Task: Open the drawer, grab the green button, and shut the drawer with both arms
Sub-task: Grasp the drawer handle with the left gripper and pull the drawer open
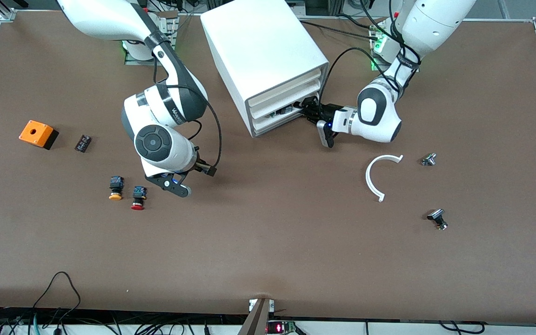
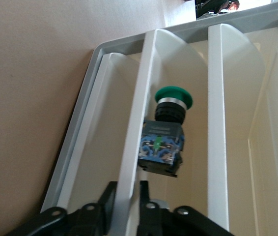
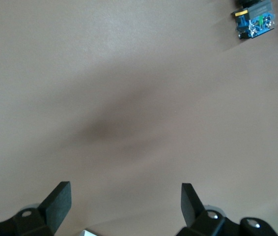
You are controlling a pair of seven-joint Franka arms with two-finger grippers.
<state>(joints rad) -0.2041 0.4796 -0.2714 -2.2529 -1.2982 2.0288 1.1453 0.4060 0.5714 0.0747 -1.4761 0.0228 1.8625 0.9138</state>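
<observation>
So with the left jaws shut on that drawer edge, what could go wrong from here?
1. The left gripper is shut on a thin white wall of the drawer; on a pull it could slip off.
2. The green button sits right beside that wall, so a jerk might shift it.
3. The right gripper hangs open over bare table, near the red-capped button.

Even overhead light, soft shadows under the arms (wrist views slightly blurred)

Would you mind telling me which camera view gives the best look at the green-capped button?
The left wrist view: the green-capped button fills its middle, cap and black-and-blue body both plain, lying on its side in the drawer between white dividers. The front view shows it only small and partly, inside the cabinet. The right wrist view shows only bare table and another button.
</observation>
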